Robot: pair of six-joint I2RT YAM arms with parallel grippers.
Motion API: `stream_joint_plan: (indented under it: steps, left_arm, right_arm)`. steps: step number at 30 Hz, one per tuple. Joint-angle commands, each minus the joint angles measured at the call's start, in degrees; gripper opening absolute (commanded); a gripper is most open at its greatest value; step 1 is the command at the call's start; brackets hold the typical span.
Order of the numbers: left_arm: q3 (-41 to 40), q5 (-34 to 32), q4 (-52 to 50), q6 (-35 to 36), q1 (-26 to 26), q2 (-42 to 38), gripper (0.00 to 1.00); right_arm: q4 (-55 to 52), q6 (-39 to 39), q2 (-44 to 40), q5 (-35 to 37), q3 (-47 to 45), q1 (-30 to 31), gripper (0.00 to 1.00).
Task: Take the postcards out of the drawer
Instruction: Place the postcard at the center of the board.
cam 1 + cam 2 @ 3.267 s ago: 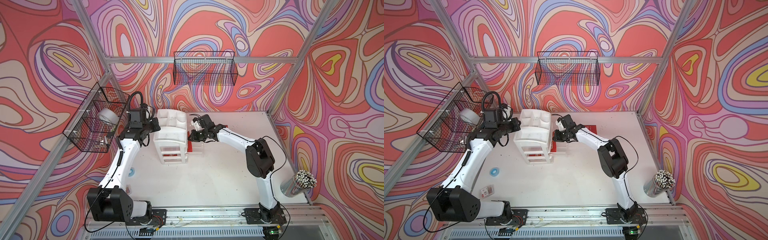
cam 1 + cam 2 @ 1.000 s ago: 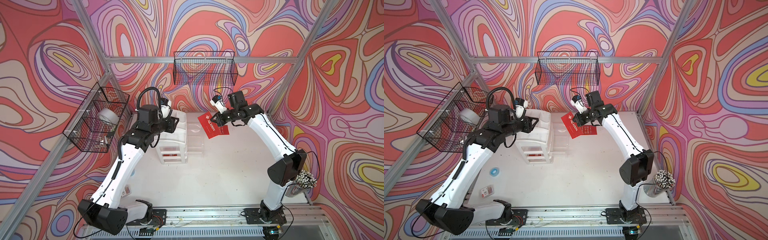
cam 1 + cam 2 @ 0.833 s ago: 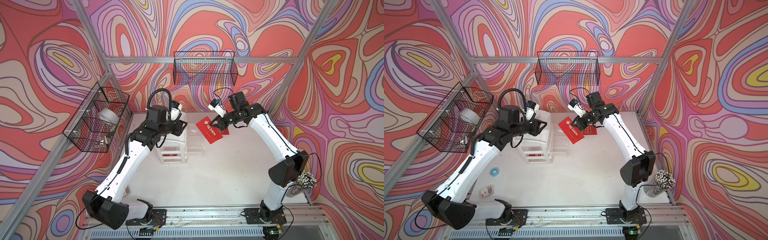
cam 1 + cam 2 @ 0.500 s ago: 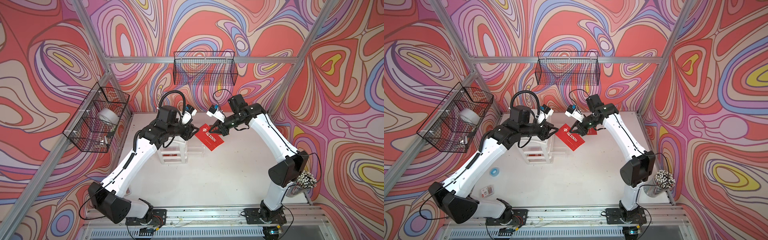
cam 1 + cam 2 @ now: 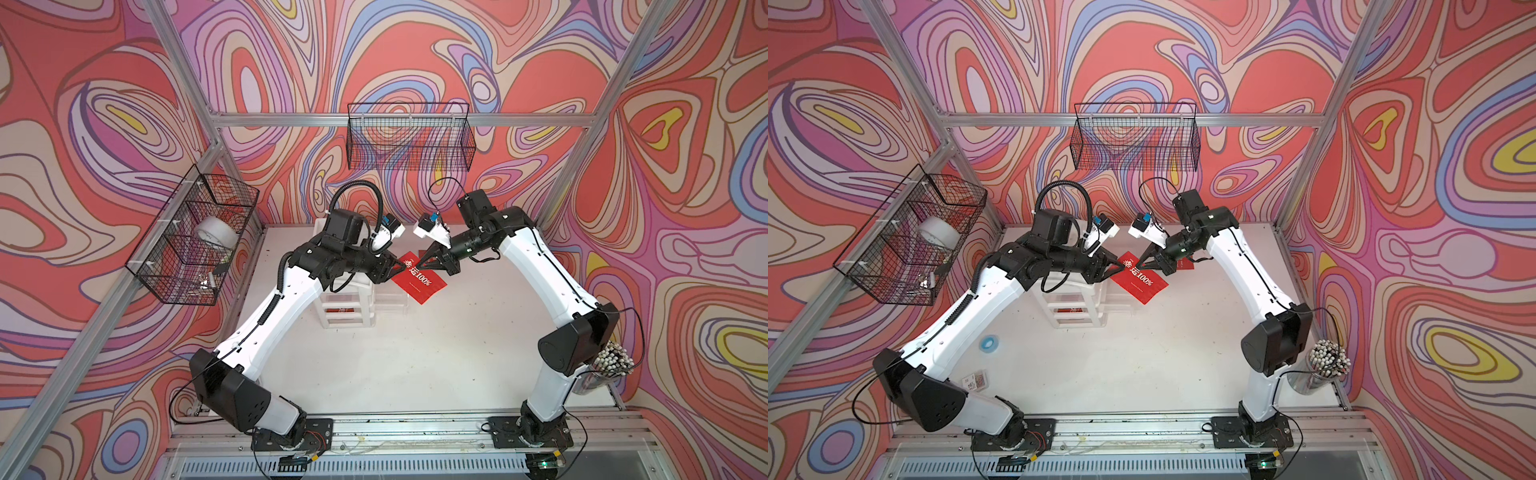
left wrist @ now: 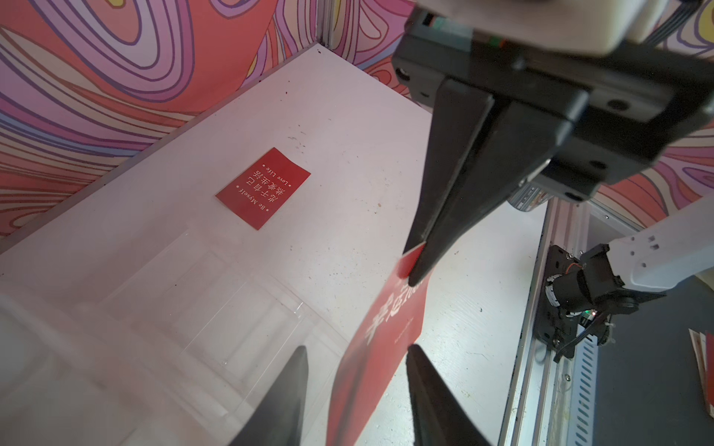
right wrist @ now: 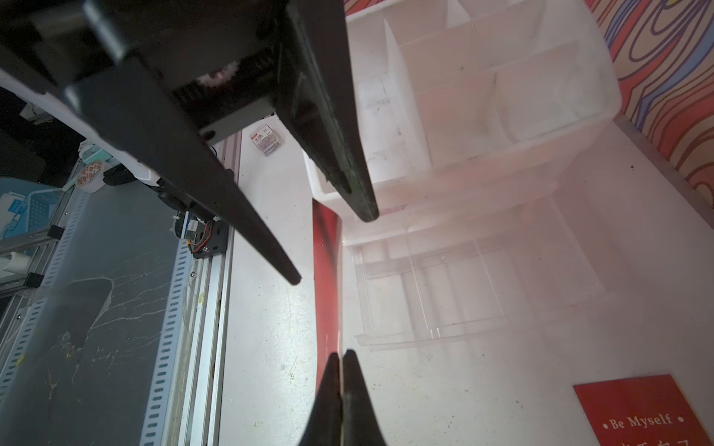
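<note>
Right claw (image 5: pixel 420 266) is pinched shut on 1 corner of the 100% postcard (image 5: pixel 422 284), holding it in the air at centre of both top views, above the open drawer (image 7: pixel 463 293). Left claw (image 6: pixel 356 347) is part open and straddles the card without gripping it. My worry: if right releases before left closes, the card drops, and a corner pinch could let it pivot. A second postcard (image 6: pixel 262 188) lies on the surface (image 6: pixel 347 116).

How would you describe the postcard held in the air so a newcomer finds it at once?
Start at the white drawer unit at the back of the table. Beside it, in the air, hangs a red postcard pinched by the right gripper. It reads "100%", unlike the "Be Myself" postcard lying flat on the table.
</note>
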Motion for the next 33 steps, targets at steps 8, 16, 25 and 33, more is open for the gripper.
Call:
stream_joint_plan:
  steps: [8,16,25,33]
  left_arm:
    - [1.83,8.44,-3.62,3.96,-0.28,1.30,0.21]
    - [2.22,6.79,-3.50,3.46,-0.29,2.32,0.00]
    - [-0.45,4.24,1.02,-0.05,-0.23,0.32,0.00]
    - [-3.50,-5.33,5.45,-5.76,-0.30,-3.16,0.00]
  right_arm:
    - [1.72,-1.73,-1.77,-2.02,-1.79,0.08,0.00]
    - [4.12,-1.01,-2.38,-3.02,-3.71,0.08,0.00]
    - [17.70,12.03,-5.69,-2.28,-8.33,-2.35,0.23]
    - [41.51,34.34,-9.44,-3.35,-18.94,-8.97,0.33]
